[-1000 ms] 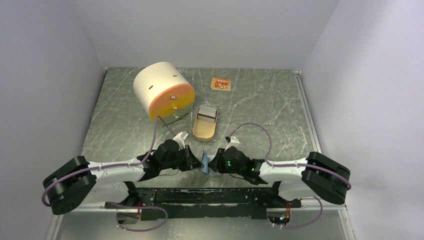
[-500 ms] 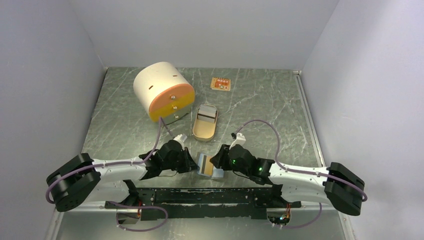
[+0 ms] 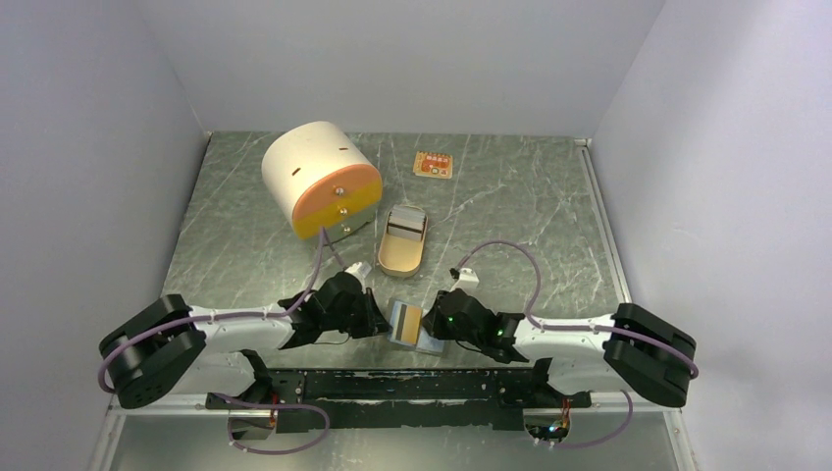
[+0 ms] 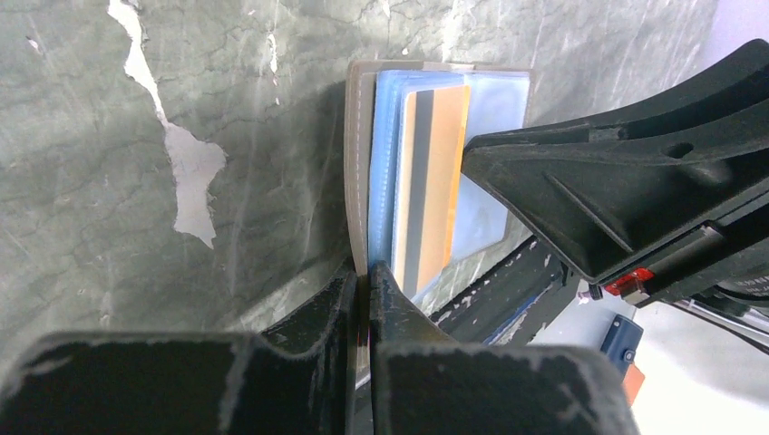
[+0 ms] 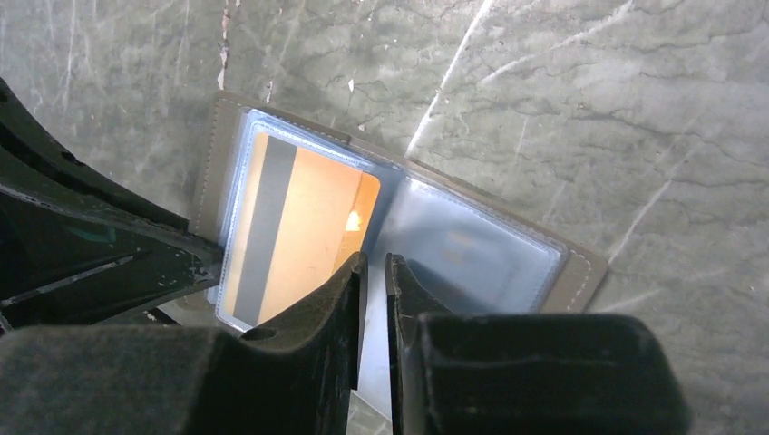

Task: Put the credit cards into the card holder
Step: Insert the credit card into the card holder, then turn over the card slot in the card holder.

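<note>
Left pincer [image 4: 365,275] is clamping the cover edge of the card holder [image 5: 472,249], which is lying open on the bench [image 5: 544,109] by the arm bases. Gold card [image 5: 304,231] is sitting in its sleeve. Right pincer [image 5: 374,265] is nearly closed at the fold, can't tell if gripping. Next, prob.: pushing card fully in, gently

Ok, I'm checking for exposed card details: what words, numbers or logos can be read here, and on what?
On the small orange card at the table's far end: printed marks, too small to read.
On the gold card in the card holder: a dark stripe only, no text.
Nothing else shows legible writing.
</note>
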You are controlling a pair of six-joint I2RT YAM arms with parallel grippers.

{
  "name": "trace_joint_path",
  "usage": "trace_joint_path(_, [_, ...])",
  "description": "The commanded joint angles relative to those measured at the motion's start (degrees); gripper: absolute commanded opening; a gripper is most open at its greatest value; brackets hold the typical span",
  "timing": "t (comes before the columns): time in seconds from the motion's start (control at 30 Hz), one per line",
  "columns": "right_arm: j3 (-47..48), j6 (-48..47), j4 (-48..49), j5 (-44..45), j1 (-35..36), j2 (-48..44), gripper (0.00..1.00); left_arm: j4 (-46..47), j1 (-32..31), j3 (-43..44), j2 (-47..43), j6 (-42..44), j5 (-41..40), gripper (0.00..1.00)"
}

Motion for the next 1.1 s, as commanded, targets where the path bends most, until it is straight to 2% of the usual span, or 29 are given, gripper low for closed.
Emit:
trace_joint_path(0.0, [-1.5, -0.2, 3.8, 0.0, 0.2, 2.6, 0.18, 2.0, 0.0, 1.8, 2.0, 1.5, 1.7, 0.09])
trace_joint_path(0.3, [-1.9, -0.3, 6.2, -0.9, 0.3, 4.6, 0.17, 7.9, 0.0, -0.1, 0.6, 2.5, 3.8, 0.21])
trace_joint_path(0.77, [-2.5, -0.1, 7.4, -1.5, 0.2, 4.6, 0.18, 9.7, 0.0, 0.7, 3.0, 3.5, 5.5, 0.24])
trace_joint_path(0.87, [-1.8, -0.2, 6.7, -1.9, 0.2, 4.5, 0.22, 9.6, 0.0, 1.1, 3.4, 3.9, 5.9, 0.18])
trace_joint_path(0.93, [-0.3, -0.6, 2.7, -1.3, 0.2, 2.8, 0.25, 8.5, -0.2, 1.4, 2.4, 3.9, 5.1, 0.10])
trace_joint_path(0.97, [0.5, -0.9, 0.7, -1.0, 0.2, 1.3, 0.27, 7.2, -0.3, 1.5, 1.4, 3.6, 4.3, 0.09])
trace_joint_path(1.07, [2.2, -1.8, -4.3, -0.3, 0.2, -4.5, 0.33, -2.5, -0.6, 3.9, -1.5, 2.4, -0.4, 0.09])
